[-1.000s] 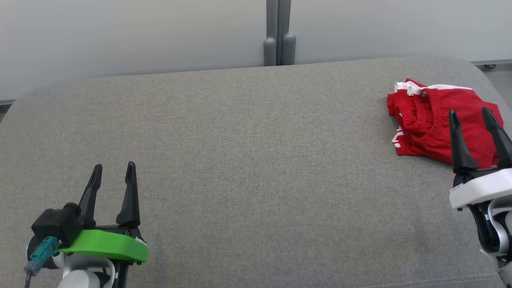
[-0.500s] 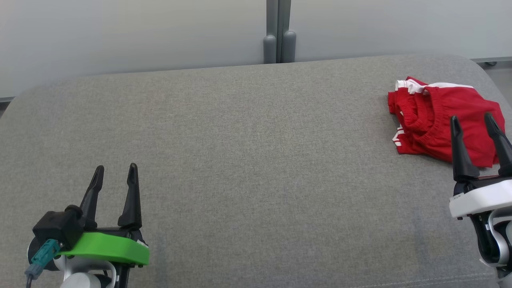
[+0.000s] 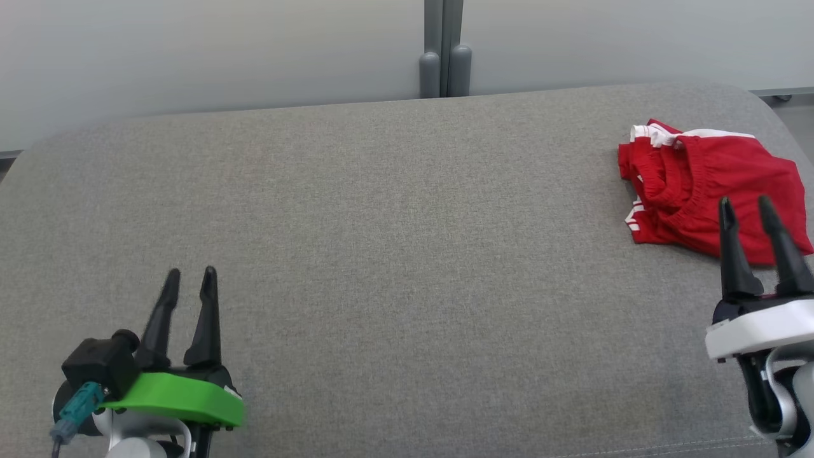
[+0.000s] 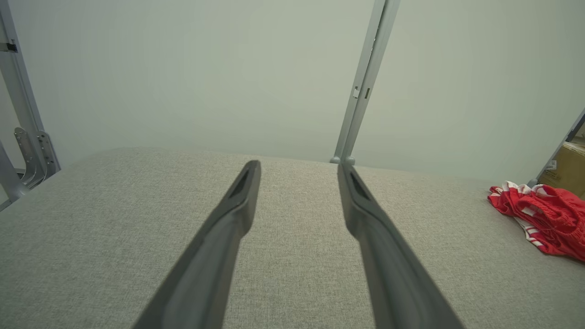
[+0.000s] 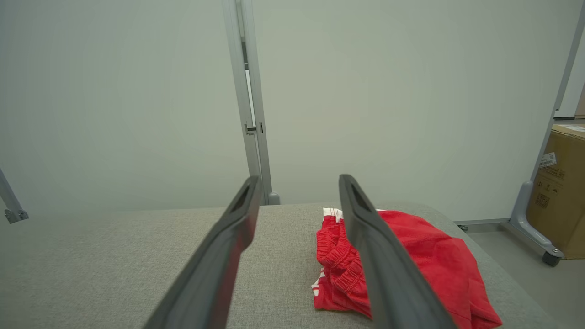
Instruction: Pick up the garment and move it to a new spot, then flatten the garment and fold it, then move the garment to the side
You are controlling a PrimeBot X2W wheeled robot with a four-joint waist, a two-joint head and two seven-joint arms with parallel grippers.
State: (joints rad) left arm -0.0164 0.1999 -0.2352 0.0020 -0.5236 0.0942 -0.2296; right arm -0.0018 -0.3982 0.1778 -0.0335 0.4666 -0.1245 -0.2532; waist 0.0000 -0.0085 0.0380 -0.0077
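The garment [image 3: 706,191] is a folded pair of red shorts with white trim, lying at the far right of the grey cushioned surface [image 3: 394,254]. It also shows at the right edge of the left wrist view as the same red garment [image 4: 544,214], and straight ahead in the right wrist view as the garment [image 5: 411,269]. My right gripper [image 3: 747,207] hovers just in front of it, jaws open with nothing between them. My left gripper [image 3: 189,277] stands at the lower left, far from the garment, open and empty.
A pale wall with a grey vertical post [image 3: 443,48] runs behind the surface. A cardboard box [image 5: 564,187] and a wheeled frame foot [image 5: 534,237] stand on the floor past the surface's right end.
Both grippers' jaws have narrowed a little and both have drawn back slightly toward the picture's bottom. The garment lies as before.
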